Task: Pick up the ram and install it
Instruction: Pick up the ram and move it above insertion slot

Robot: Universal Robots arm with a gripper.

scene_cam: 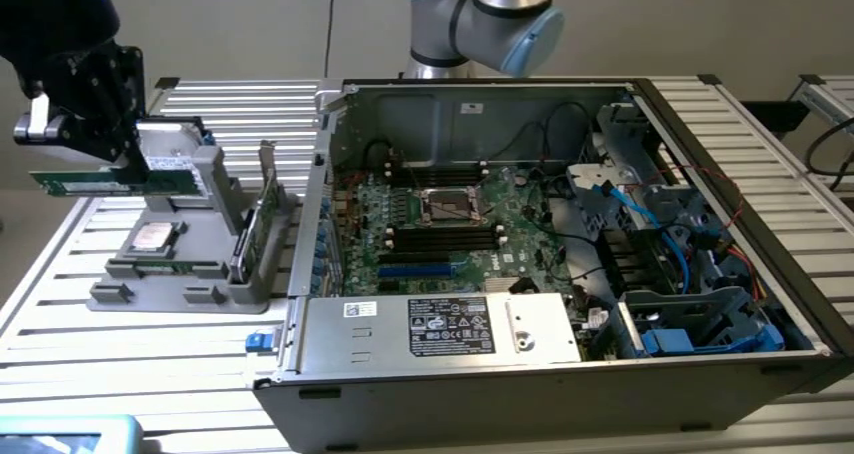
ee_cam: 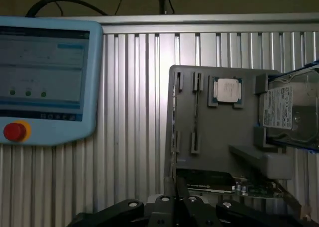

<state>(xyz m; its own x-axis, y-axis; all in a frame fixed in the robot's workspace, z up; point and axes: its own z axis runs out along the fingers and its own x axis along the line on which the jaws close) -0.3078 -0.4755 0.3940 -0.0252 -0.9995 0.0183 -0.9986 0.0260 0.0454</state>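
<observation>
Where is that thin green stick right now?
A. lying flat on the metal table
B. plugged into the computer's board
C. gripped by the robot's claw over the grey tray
C: the gripper is shut on the ram, holding it above the grey tray, outside the computer case.

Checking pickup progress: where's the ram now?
On the exterior view's left, the ram is held by the pincer just above the grey holder, outside the computer case.
</observation>
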